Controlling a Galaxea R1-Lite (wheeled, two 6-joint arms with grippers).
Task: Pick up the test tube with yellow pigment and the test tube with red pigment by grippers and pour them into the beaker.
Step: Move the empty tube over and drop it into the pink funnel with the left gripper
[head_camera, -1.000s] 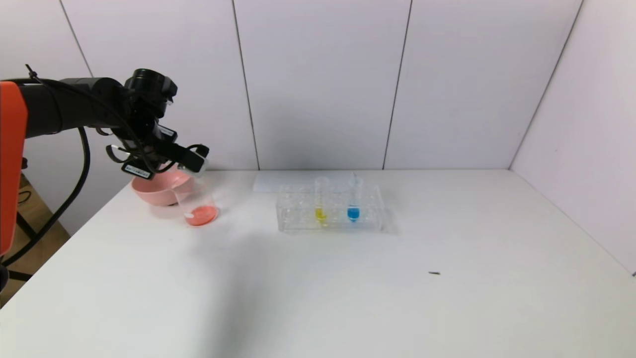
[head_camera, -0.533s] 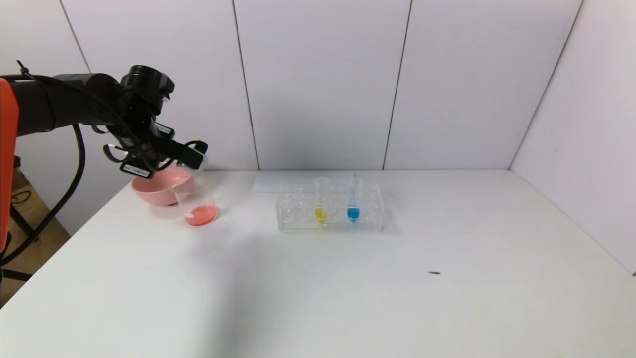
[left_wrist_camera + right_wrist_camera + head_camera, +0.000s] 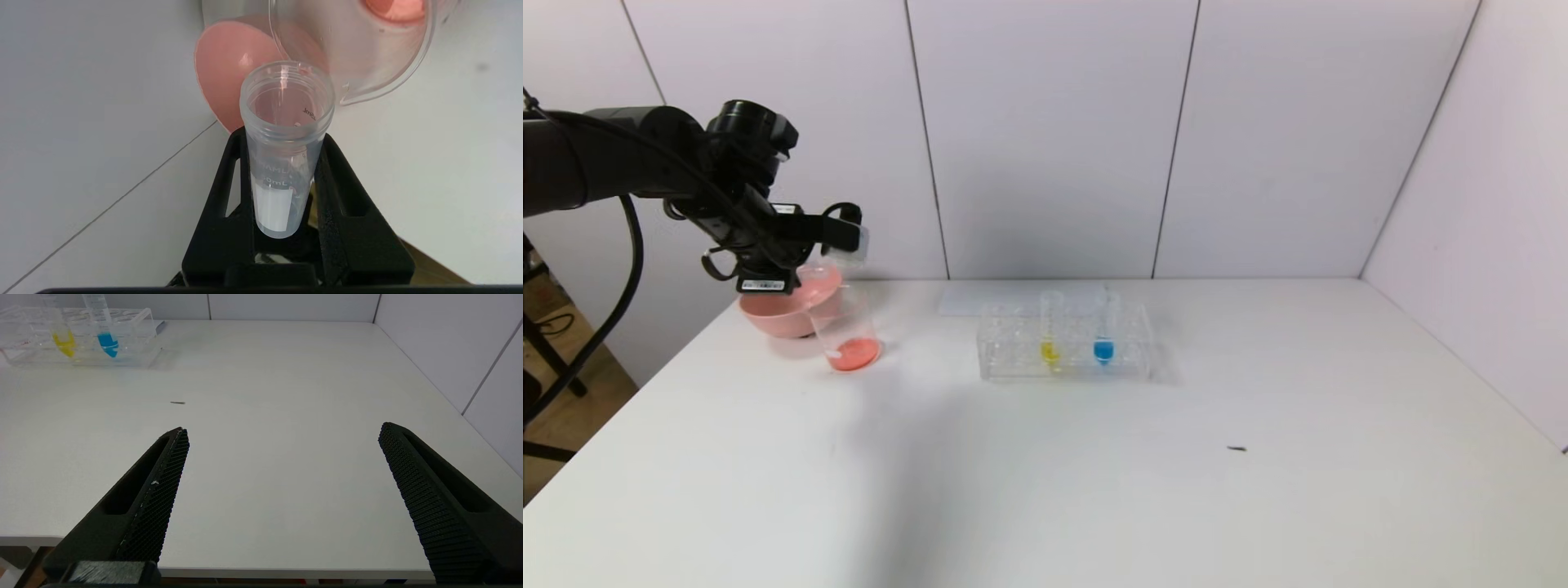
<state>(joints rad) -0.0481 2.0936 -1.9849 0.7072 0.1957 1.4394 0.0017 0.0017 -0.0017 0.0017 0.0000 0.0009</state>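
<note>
My left gripper point(image 3: 843, 235) is shut on the test tube with red pigment point(image 3: 852, 242), held roughly level above the beaker point(image 3: 845, 331). In the left wrist view the tube point(image 3: 286, 106) sits between the black jaws of the left gripper point(image 3: 284, 136); it is clear with a white label and shows no liquid. The beaker point(image 3: 367, 61) holds red-orange liquid at its bottom. The test tube with yellow pigment point(image 3: 1050, 331) stands upright in the clear rack point(image 3: 1013, 355); it also shows in the right wrist view point(image 3: 61, 332). My right gripper point(image 3: 282, 433) is open and empty over the table's near edge.
A pink bowl point(image 3: 772, 317) stands just behind the beaker at the table's left edge. A blue-liquid tube point(image 3: 1103, 331) stands in the rack beside the yellow one. A white sheet point(image 3: 1013, 296) lies behind the rack. A small dark speck point(image 3: 1236, 448) lies on the table.
My left gripper has shifted a little sideways and turned, bringing the held tube from tipped down toward the beaker to about level. The beaker and the rack have not moved.
</note>
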